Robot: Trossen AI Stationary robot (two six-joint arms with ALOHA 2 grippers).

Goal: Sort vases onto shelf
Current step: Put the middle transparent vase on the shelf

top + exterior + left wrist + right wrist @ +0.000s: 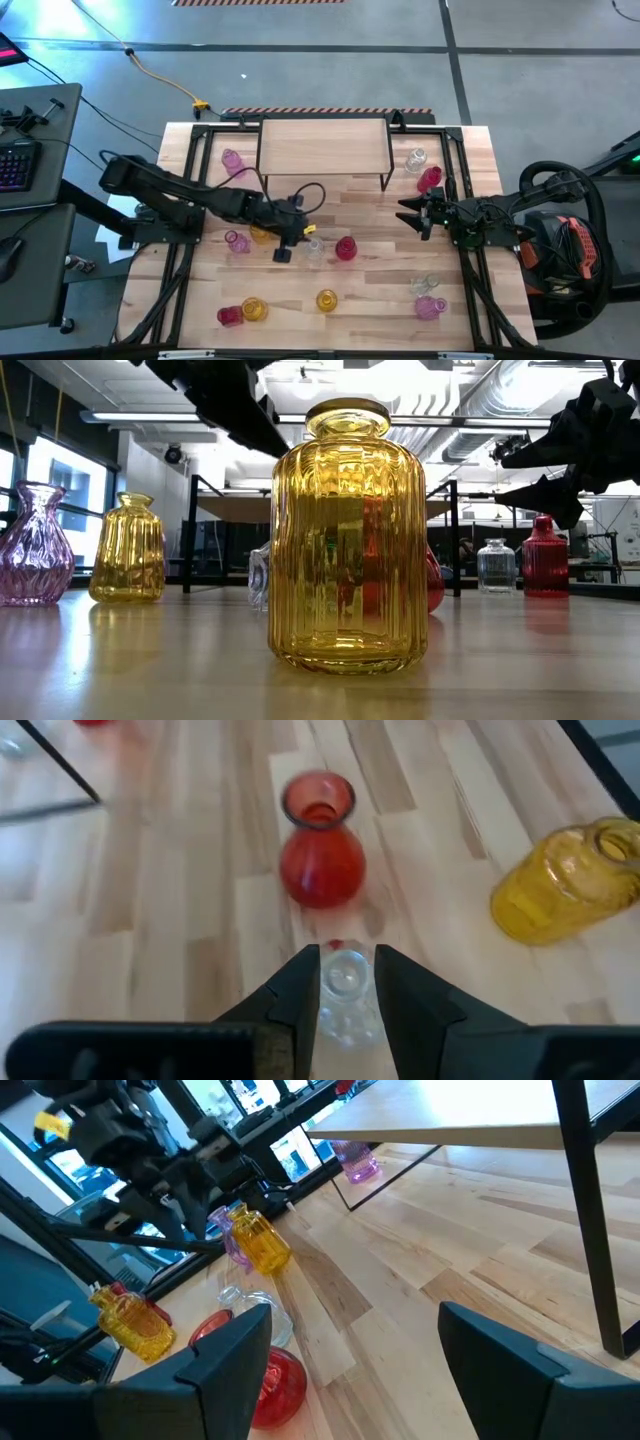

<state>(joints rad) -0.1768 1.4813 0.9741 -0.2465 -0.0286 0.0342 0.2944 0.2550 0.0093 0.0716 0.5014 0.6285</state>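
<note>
Well above a small clear vase [345, 982] on the desk [380, 290], the left claw [347, 985] sits barely parted, while the right claw [355, 1370] hangs wide open, empty.

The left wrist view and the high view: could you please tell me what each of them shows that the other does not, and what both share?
Only the left wrist view shows the left gripper with nothing between its fingers, a small clear vase beyond their tips.

Only the high view shows the shelf with nothing on top, the right gripper open at mid-table, and vases scattered near every table edge.

Both show the red vase standing upright just beyond the left gripper, and a yellow vase near it.
</note>
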